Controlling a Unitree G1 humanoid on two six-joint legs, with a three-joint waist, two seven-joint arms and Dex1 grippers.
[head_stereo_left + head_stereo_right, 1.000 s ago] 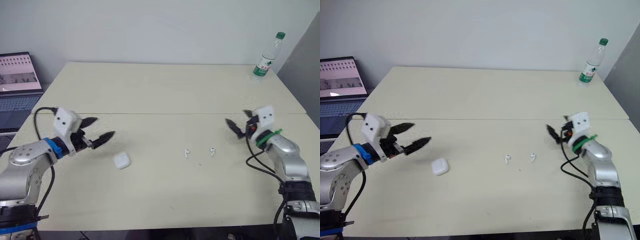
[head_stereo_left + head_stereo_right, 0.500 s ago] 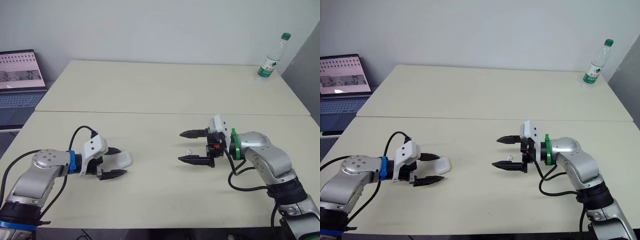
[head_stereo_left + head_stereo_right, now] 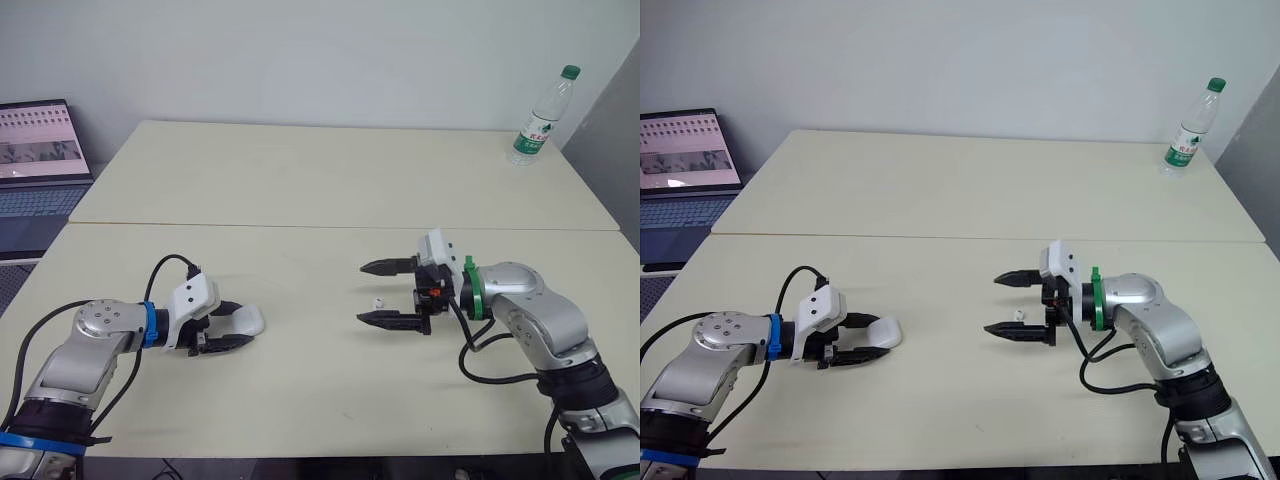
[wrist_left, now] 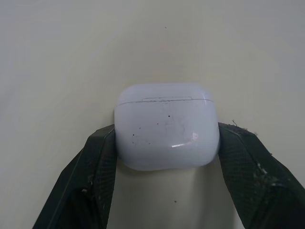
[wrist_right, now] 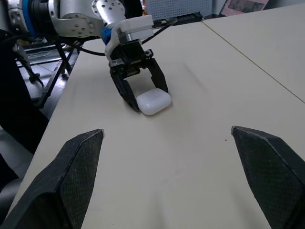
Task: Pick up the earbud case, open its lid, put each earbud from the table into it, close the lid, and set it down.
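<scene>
As seen from the head cameras, the left gripper lay low over the near left part of the table, its two fingers closed on the white earbud case, which rested on the tabletop. Well apart to the right, the right gripper pointed toward it with its fingers spread wide. One small white earbud lay on the table between those fingers, touching neither. A water bottle stood at the far right corner and a laptop sat beyond the left edge, both well away from the arms.

In the left wrist view, the fingers pressed against both short sides of the case, whose lid seam faced away from the wrist and looked closed.

In the right wrist view, the open fingers framed bare tabletop, and beyond them the left gripper clasped the case, with nothing lying between the two grippers.
</scene>
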